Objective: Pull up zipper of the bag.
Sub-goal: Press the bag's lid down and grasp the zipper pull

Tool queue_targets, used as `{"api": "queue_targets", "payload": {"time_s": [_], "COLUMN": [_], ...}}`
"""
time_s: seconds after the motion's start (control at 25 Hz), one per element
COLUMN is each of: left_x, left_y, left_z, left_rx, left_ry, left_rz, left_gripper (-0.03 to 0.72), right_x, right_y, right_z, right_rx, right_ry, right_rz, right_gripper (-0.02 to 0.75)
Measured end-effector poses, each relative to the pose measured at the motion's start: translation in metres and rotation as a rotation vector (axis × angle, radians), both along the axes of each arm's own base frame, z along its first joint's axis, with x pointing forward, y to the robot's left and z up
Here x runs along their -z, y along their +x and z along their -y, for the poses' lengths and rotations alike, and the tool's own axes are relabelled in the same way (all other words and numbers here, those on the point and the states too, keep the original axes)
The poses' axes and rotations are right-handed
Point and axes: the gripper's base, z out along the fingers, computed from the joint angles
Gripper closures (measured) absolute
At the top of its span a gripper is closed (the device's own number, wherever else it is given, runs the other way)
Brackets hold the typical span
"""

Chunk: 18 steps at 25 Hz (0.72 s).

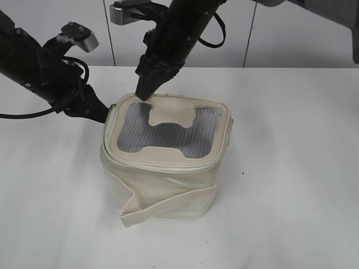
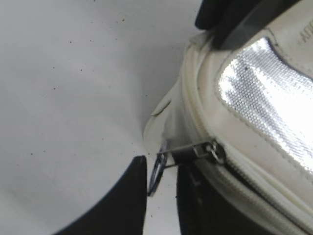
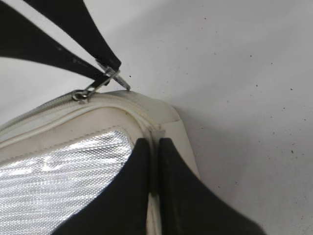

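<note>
Left fingers (image 2: 161, 196), slightly parted, straddle the zipper (image 2: 208, 149) ring; right fingers (image 3: 154, 147), closed, pinch the bag (image 1: 168, 168) lid's edge.

L gripper (image 2: 161, 196) held low w/ jaws slightly parted; R gripper (image 3: 155, 147) angled down, jaws closed.

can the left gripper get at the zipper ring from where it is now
Probably yes: the left gripper already straddles the ring pull, with nothing between. The right gripper pinches the bag lid's edge, clear of it.
</note>
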Motion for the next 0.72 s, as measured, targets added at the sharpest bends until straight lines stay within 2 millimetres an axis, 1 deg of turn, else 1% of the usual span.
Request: {"api": "queue_targets", "payload": {"time_s": [0.08,0.12,0.16,0.36,0.52,0.72], "left_x": [0.000,0.000,0.000,0.001,0.003,-0.005], "left_y": [0.000,0.000,0.000,-0.004,-0.009,-0.016], "left_z": [0.000,0.000,0.000,-0.001,-0.005,-0.008], "left_rx": [0.000,-0.001,0.000,0.031,0.022,0.005], "left_ry": [-0.002,-0.003,-0.003,0.018,0.061,0.081], "left_rz": [0.005,0.005,0.006,-0.028,-0.102,-0.144], "left_gripper": [0.644,0.676,0.688,0.691,0.691,0.691], "right_x": [0.000,0.000,0.000,0.000,0.000,0.000], "right_y": [0.000,0.000,0.000,0.000,0.000,-0.001], "right_z": [0.000,0.000,0.000,0.000,0.000,-0.001], "right_rx": [0.000,0.000,0.000,0.000,0.000,-0.001], "right_ry": [0.000,0.000,0.000,-0.001,-0.001,0.000], "right_rz": [0.000,0.000,0.000,0.000,0.000,0.000], "right_gripper": [0.711,0.712,0.713,0.713,0.713,0.713]}}
